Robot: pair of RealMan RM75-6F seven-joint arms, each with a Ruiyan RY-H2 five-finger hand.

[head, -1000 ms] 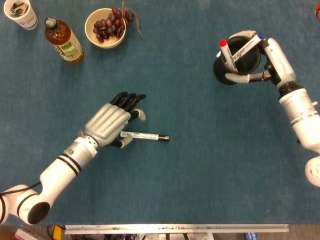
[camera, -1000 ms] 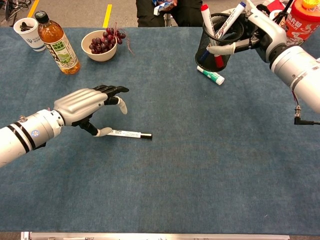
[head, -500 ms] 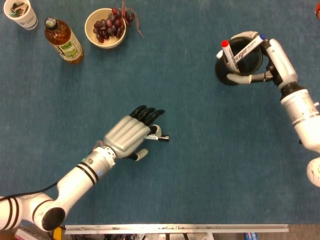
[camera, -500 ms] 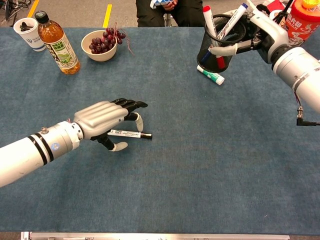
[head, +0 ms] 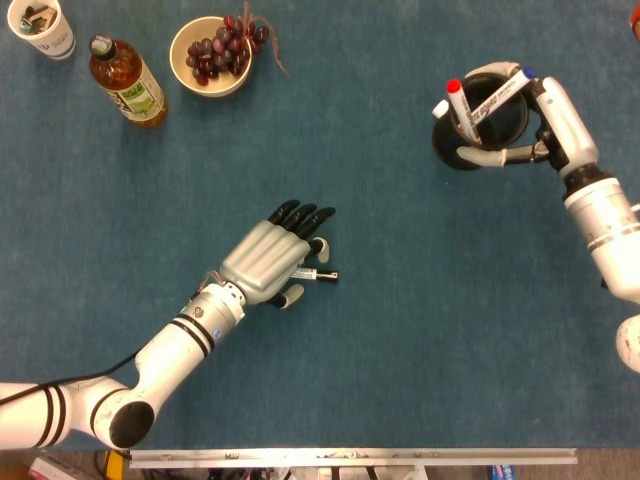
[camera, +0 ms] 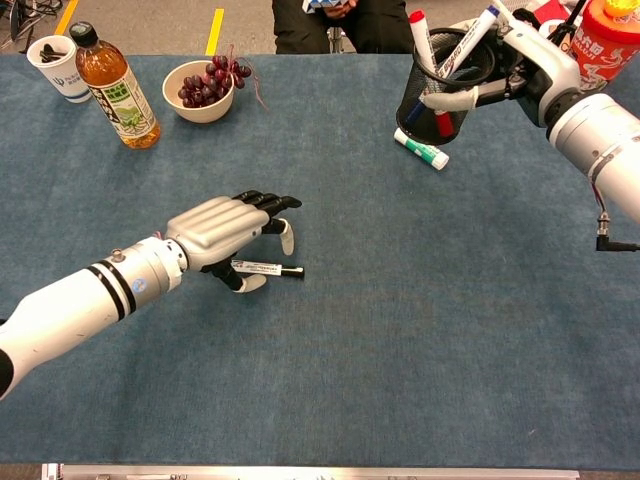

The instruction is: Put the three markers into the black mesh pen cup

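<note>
Marker (camera: 268,268) at centre left of the chest view, flat on the blue desk (camera: 350,380), partly under the left hand (camera: 225,228), whose spread fingers arch over it without closing. Probably light, stiff, smooth, apt to roll; best pinched mid-barrel. Plenty of bare cloth around. Farther back, upper right, right hand (camera: 500,60) gripping the black mesh pen cup (camera: 440,90), two markers inside; a glue stick (camera: 421,150) lying just beside it.
</note>
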